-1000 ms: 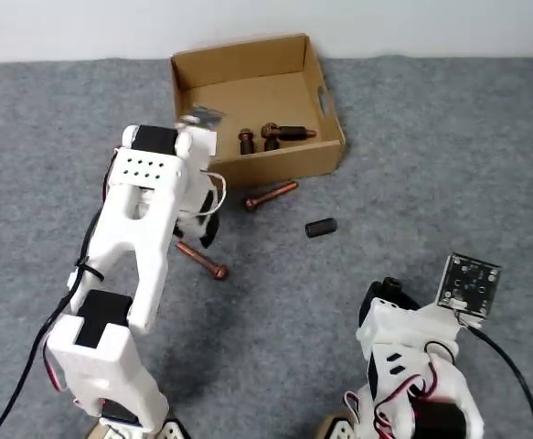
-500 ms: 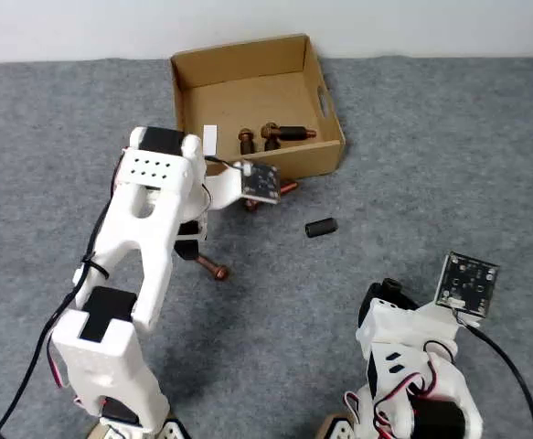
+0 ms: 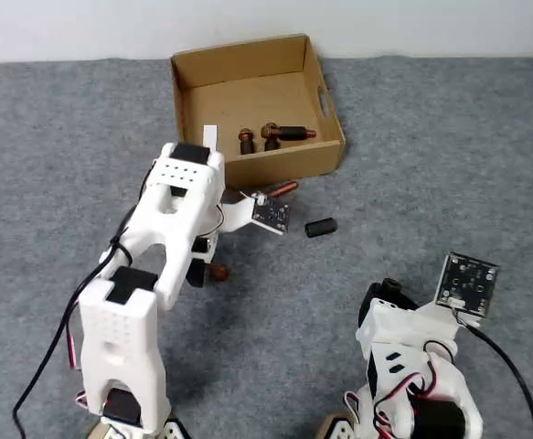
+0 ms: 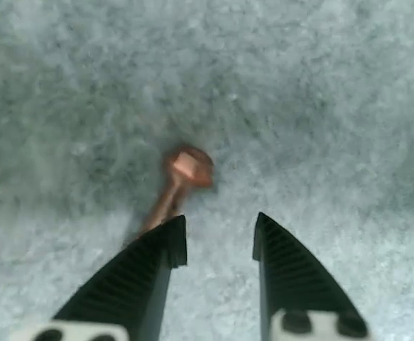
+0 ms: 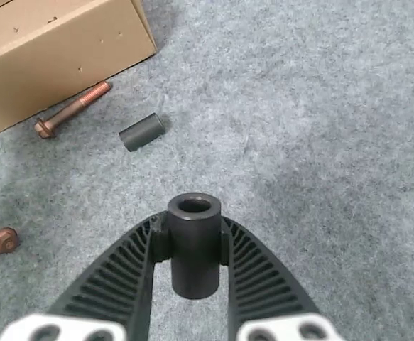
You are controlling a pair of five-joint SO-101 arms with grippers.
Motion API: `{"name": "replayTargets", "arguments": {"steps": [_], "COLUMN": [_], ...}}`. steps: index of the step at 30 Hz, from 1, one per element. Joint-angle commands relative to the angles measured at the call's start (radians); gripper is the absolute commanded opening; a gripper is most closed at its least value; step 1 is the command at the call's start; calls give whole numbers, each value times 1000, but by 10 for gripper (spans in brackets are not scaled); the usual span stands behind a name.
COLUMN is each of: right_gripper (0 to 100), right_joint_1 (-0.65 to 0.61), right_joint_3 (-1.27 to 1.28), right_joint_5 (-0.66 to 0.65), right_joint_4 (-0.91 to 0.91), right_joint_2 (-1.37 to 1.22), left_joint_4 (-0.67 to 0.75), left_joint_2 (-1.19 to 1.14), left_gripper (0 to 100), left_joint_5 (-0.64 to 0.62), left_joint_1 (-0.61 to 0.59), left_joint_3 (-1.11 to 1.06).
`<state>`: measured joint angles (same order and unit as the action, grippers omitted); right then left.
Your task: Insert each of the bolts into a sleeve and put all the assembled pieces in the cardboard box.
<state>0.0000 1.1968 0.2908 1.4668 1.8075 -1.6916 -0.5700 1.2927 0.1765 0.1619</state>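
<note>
- The left arm (image 3: pixel 170 238) extends over the grey carpet (image 3: pixel 65 165) and ends short of the front-left corner of the cardboard box (image 3: pixel 289 165).
- The left gripper (image 4: pixel 217 238) hangs low over the carpet in front of the box. Its two ribbed fingers are spread apart with nothing between them.
- The first bolt (image 4: pixel 183 177) lies flat on the carpet, well in front of the box's front wall and towards its left half. Its hex head sits just past the fingertips, and its shank runs back beside or under one finger. I cannot tell whether they touch. In the high view the bolt's head shows just beside the arm.
- The box stands open-topped. The assembled pieces (image 3: pixel 280 134) lie inside it, close to the front wall and near its middle.
- The second bolt (image 3: pixel 284 188) lies slanted on the carpet just outside the box's front wall. The left arm's wrist camera board (image 3: pixel 271 215) covers part of it.
- The loose sleeve (image 3: pixel 321 228) lies on its side in front of the box's front-right corner, apart from the box and near the second bolt.
- The right arm (image 3: pixel 403 357) sits far in front of the box, off to its right.
- The right gripper (image 5: pixel 192 229) is closed, pinching the held sleeve (image 5: pixel 194 266) between both fingers. The sleeve's open bore faces the wrist camera.
</note>
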Motion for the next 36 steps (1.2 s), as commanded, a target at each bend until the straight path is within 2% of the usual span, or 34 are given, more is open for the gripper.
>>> {"name": "replayTargets", "arguments": {"steps": [1,7,14,24,30,32,36], "right_gripper": [8,8,8,8,8,8,8], "right_joint_1": [10,12,12,12,71,71,71], "right_joint_3": [-8,-8,-8,-8,-8,-8,-8], "right_joint_5": [-12,-12,-12,-12,-11,-11,-11], "right_joint_4": [-31,-31,-31,-31,-31,-31,-31], "right_joint_2": [2,2,2,2,2,2,2], "left_joint_4": [64,78,-48,-40,2,11,5], "left_joint_2": [-14,-23,-25,-141,-199,-209,-235], "left_gripper": [160,160,160,160,154,130,12], "left_joint_5": [12,9,11,11,-8,-55,-77], "left_joint_1": [11,40,37,63,58,61,77], "left_joint_3": [44,50,214,252,272,278,278]}}
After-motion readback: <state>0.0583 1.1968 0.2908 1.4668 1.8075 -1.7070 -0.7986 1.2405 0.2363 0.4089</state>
